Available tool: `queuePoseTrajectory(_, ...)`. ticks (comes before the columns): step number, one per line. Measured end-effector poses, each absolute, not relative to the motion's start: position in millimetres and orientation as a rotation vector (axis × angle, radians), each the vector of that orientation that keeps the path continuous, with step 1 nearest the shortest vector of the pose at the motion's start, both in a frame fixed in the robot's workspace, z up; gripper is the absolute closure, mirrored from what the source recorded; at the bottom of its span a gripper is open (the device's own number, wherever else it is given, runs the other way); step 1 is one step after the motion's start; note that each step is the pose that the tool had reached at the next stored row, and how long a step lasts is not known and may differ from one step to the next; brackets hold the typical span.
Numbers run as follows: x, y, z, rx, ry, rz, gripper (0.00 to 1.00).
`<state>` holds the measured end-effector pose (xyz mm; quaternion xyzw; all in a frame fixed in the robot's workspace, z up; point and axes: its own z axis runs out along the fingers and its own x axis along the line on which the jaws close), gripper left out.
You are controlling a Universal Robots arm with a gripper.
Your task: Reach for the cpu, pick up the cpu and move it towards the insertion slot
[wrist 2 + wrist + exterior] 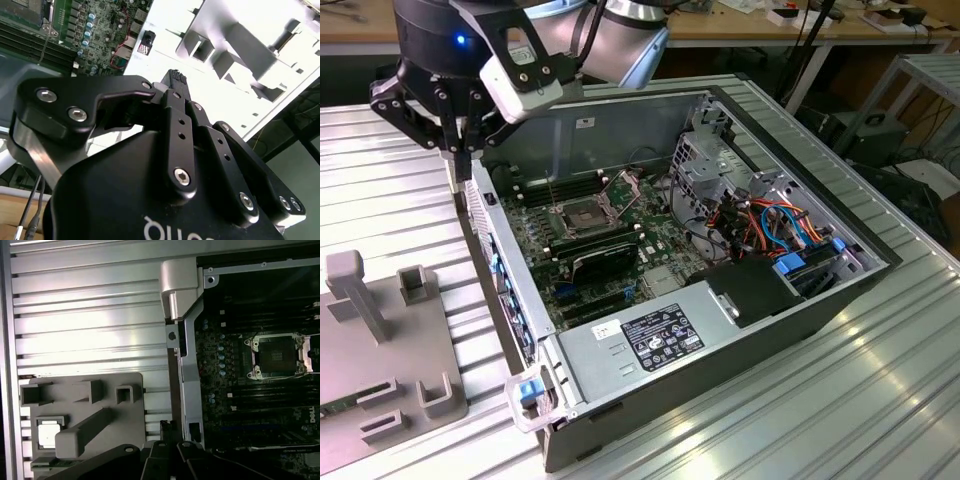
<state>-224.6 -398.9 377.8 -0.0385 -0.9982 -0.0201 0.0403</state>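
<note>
Your gripper [455, 150] hangs over the wall of the open computer case [720, 390] on the exterior view's left, between the grey fixture plate [430, 345] and the motherboard; its fingertips are drawn together with nothing clamped between them. The cpu [48, 433] lies flat in a square pocket of that plate in the first wrist view, silver face up, just beside a long grey block and well apart from the fingertips. The insertion slot [582, 215] sits on the motherboard inside the case, silver frame around a dark centre, with long black memory slots beside it.

For writing, you have a black-and-white label [660, 335] on the silver power supply, covered in small print and symbols; a small white sticker on the case's inner back wall [588, 123]; and white lettering, cut by the frame edge, on the gripper body in the second wrist view. A blue light [461, 41] glows on the arm.

The case and plate both rest on a ribbed aluminium table [880, 400]; a clear tab with a blue insert [528, 390] stands at the case's near corner; orange and blue cables [790, 225] bunch at the drive end. Behind, you see a wooden workbench [740, 25] with clutter on it, and a metal rack [930, 80] on the exterior view's right.
</note>
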Motion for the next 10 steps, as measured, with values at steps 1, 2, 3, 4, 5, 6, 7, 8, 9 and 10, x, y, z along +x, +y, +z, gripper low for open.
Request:
queuePoseTrajectory(1, -226.1, -398.9, 377.6, -0.118, -3.055, -0.061, 0.89)
queuePoseTrajectory(2, -227.2, -398.9, 377.4, -0.118, -3.053, -0.061, 0.89)
queuePoseTrajectory(3, -227.7, -398.9, 377.3, -0.118, -3.052, -0.061, 0.89)
queuePoseTrajectory(4, -228.5, -398.8, 377.2, -0.118, -3.051, -0.061, 0.89)
queuePoseTrajectory(5, -229.4, -398.9, 377.1, -0.118, -3.049, -0.061, 0.89)
queuePoseTrajectory(6, -230.5, -398.9, 376.9, -0.118, -3.047, -0.061, 0.89)
queuePoseTrajectory(7, -231.5, -398.9, 376.7, -0.118, -3.046, -0.061, 0.89)
queuePoseTrajectory(8, -232.2, -398.9, 376.6, -0.118, -3.044, -0.06, 0.89)
queuePoseTrajectory(9, -233.8, -398.9, 376.4, -0.118, -3.042, -0.06, 0.89)
queuePoseTrajectory(10, -235.0, -398.9, 376.2, -0.118, -3.041, -0.06, 0.89)
